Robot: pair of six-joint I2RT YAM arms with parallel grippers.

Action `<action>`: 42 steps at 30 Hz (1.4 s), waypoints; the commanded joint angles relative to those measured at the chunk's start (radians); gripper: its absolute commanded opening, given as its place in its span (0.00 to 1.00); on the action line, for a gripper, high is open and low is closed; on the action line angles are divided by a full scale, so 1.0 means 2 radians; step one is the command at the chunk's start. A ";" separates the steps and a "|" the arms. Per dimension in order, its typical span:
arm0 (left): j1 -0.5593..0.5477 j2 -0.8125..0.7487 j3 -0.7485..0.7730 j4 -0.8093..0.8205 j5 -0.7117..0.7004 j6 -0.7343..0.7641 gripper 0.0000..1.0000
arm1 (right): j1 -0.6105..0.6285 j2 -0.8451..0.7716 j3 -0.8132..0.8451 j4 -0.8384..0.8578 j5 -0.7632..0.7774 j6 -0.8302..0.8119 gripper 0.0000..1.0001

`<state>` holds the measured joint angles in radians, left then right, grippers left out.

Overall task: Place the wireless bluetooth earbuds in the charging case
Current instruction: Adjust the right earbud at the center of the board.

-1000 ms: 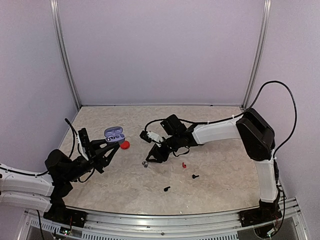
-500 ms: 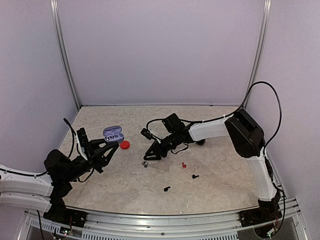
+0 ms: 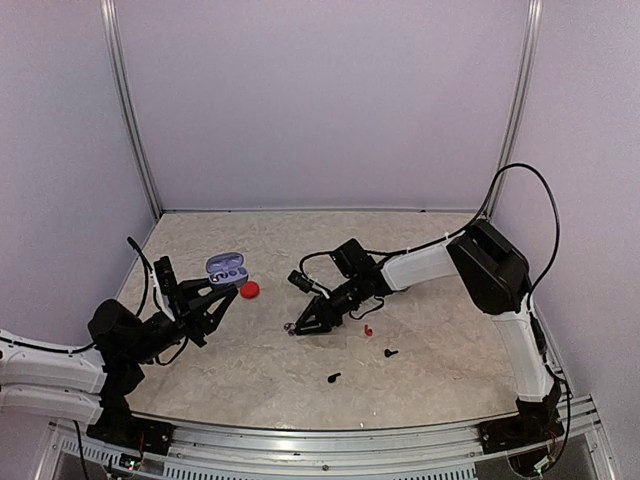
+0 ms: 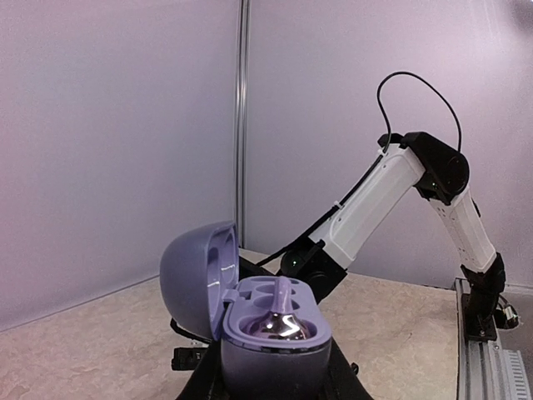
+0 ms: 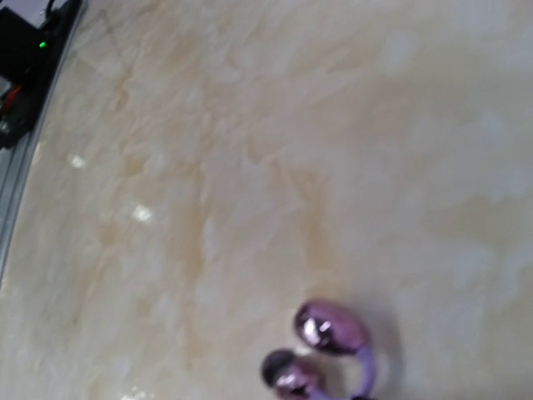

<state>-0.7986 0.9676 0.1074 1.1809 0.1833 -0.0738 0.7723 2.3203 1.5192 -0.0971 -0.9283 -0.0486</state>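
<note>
My left gripper (image 3: 215, 292) is shut on an open purple charging case (image 3: 227, 269), held above the table at the left. In the left wrist view the case (image 4: 266, 350) has its lid back and one silvery earbud (image 4: 281, 321) seated in it; the other socket is empty. My right gripper (image 3: 300, 326) is low over the table, its tips right beside a silvery earbud (image 3: 290, 328). That earbud lies on the table at the bottom of the right wrist view (image 5: 331, 329); no fingers show there. A red earbud (image 3: 367, 330) and two black earbuds (image 3: 390, 352) (image 3: 333, 378) lie loose.
A round red case (image 3: 249, 290) lies on the table between the two grippers. The right arm (image 3: 430, 265) stretches across from the right side. Walls close in the table at the back and both sides.
My right gripper has moved nearer and down, from behind the silvery earbud to right beside it. The left arm and the purple case have stayed still.
</note>
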 commanded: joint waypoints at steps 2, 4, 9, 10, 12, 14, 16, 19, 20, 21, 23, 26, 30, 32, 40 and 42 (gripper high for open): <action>0.003 -0.005 -0.005 0.009 0.004 0.005 0.00 | 0.011 -0.024 -0.032 -0.011 -0.002 -0.015 0.44; 0.003 -0.004 -0.005 0.010 0.005 0.005 0.00 | 0.018 -0.031 -0.040 -0.014 0.000 -0.024 0.44; 0.003 -0.004 -0.005 0.011 0.007 0.004 0.00 | 0.024 -0.061 -0.061 0.000 0.037 -0.043 0.44; 0.003 -0.003 -0.005 0.012 0.007 0.004 0.00 | 0.022 -0.069 -0.072 0.019 0.044 -0.041 0.45; 0.003 0.000 -0.005 0.014 0.007 0.003 0.00 | 0.012 -0.077 -0.073 0.046 0.049 -0.031 0.48; 0.003 0.000 -0.005 0.014 0.008 0.002 0.00 | 0.005 -0.069 -0.052 0.047 0.049 -0.026 0.50; 0.003 0.000 -0.004 0.014 0.009 0.004 0.00 | 0.003 -0.057 -0.028 0.044 0.053 -0.023 0.51; 0.003 0.000 -0.002 0.010 0.007 0.005 0.00 | 0.002 -0.035 0.006 0.041 0.052 -0.016 0.52; 0.003 -0.001 -0.002 0.010 0.005 0.005 0.00 | 0.002 -0.024 0.020 0.036 0.049 -0.014 0.53; 0.003 -0.001 -0.002 0.010 0.004 0.005 0.00 | 0.002 -0.014 0.033 0.031 0.046 -0.012 0.53; 0.003 -0.002 -0.003 0.010 0.004 0.004 0.00 | 0.002 0.004 0.055 0.026 0.038 -0.005 0.53; 0.003 -0.004 -0.005 0.010 0.003 0.002 0.00 | 0.003 0.024 0.078 0.025 0.026 0.007 0.53; 0.003 -0.004 -0.006 0.009 0.003 0.003 0.00 | 0.003 0.042 0.090 0.018 0.012 0.011 0.53; 0.003 -0.002 -0.004 0.010 0.002 0.004 0.00 | 0.003 0.050 0.093 0.011 0.001 0.010 0.53; 0.003 0.006 -0.004 0.015 0.003 0.004 0.00 | 0.003 0.034 0.042 0.019 -0.044 0.008 0.51; 0.003 0.006 -0.004 0.015 0.004 0.004 0.00 | 0.006 0.024 0.016 0.026 -0.051 0.007 0.51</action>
<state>-0.7982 0.9752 0.1009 1.1805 0.1833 -0.0742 0.7746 2.4084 1.6356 -0.0448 -0.9649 -0.0376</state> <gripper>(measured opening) 0.258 0.515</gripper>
